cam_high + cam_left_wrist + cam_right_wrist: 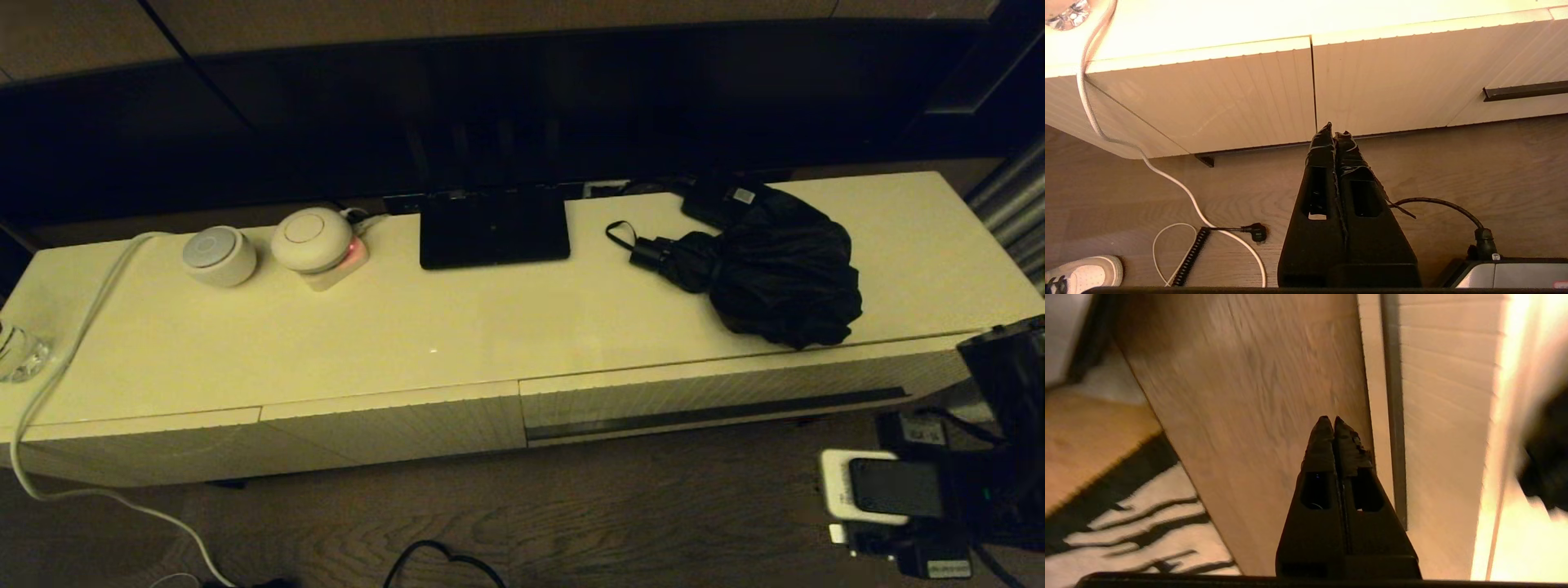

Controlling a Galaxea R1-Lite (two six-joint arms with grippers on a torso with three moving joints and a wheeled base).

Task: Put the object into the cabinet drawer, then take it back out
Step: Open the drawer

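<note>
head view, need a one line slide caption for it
Black folding umbrella lies on the cabinet top above the shut slotted drawer.

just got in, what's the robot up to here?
Nothing is being handled yet. The black umbrella lies on top of the cabinet, above the closed drawer. The right gripper is down by the drawer front with its jaws shut and empty. The left gripper is shut too, low in front of the cabinet's left fronts.
</note>
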